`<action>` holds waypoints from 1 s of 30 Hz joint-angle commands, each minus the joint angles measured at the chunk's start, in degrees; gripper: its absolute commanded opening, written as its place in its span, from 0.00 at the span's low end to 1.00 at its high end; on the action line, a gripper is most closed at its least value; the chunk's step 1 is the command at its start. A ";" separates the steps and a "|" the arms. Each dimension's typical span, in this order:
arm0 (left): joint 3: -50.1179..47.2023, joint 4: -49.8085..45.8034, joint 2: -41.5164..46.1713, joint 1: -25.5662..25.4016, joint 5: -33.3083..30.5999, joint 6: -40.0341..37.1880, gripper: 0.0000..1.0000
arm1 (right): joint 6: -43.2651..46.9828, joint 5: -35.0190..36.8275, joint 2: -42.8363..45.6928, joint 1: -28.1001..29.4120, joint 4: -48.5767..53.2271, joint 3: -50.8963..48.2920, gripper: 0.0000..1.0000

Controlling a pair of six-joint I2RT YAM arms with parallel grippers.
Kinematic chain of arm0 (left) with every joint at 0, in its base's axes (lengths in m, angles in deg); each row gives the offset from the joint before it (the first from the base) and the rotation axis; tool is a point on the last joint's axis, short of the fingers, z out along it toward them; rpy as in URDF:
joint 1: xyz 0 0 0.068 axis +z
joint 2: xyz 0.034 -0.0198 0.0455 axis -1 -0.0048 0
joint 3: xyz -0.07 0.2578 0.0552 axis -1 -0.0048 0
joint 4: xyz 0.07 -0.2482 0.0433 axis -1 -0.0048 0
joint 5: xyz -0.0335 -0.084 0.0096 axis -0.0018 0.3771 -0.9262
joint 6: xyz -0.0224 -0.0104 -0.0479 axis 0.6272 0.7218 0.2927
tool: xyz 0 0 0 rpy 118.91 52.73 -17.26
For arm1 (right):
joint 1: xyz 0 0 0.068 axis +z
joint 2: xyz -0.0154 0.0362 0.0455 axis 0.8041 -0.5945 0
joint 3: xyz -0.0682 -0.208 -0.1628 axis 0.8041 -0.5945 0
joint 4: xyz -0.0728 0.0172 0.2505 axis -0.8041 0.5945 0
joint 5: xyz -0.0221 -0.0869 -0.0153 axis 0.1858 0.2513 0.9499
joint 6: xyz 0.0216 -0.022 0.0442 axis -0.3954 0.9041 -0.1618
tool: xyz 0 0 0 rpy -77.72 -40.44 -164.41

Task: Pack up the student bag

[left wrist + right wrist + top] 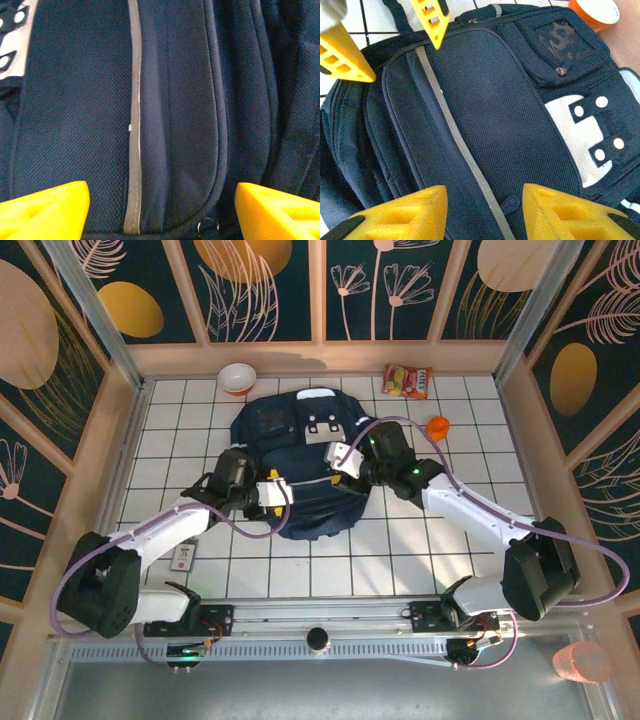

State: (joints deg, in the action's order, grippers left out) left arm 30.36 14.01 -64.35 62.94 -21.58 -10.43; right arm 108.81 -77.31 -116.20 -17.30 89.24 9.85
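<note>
The student bag (300,435) lies flat in the middle of the table, navy with a grey stripe (132,150) and a light grey patch (570,125). My left gripper (275,490) hovers low over the bag's near left part. Its yellow fingers (45,210) stand wide apart, open, with only fabric and a small zipper ring (207,226) between them. My right gripper (340,455) is over the bag's right side, open (485,210), above the stripe and a zipper pull (510,202). In the right wrist view the left gripper (402,62) shows at the top left.
A white and orange bowl (237,377) stands behind the bag. A snack packet (408,381) lies at the back right and an orange cup (438,427) right of the bag. A small flat device (183,558) lies by the left arm.
</note>
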 commanded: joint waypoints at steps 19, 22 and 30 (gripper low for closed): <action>9.62 6.56 6.72 -0.73 7.28 18.19 0.00 | -10.30 -0.12 11.92 -2.70 -7.49 -6.02 0.56; 10.86 8.05 7.58 -0.72 6.50 21.30 0.00 | -8.17 0.89 11.30 -2.31 -3.21 -4.19 0.56; 16.80 0.95 6.08 -0.74 12.40 20.66 0.00 | -2.00 7.51 8.62 2.07 -7.29 -1.60 0.61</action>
State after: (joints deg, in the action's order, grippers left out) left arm 43.48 14.23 -58.60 62.35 -15.30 9.43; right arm 104.22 -72.70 -106.65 -16.07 84.94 5.59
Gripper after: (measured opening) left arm 0.044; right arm 0.604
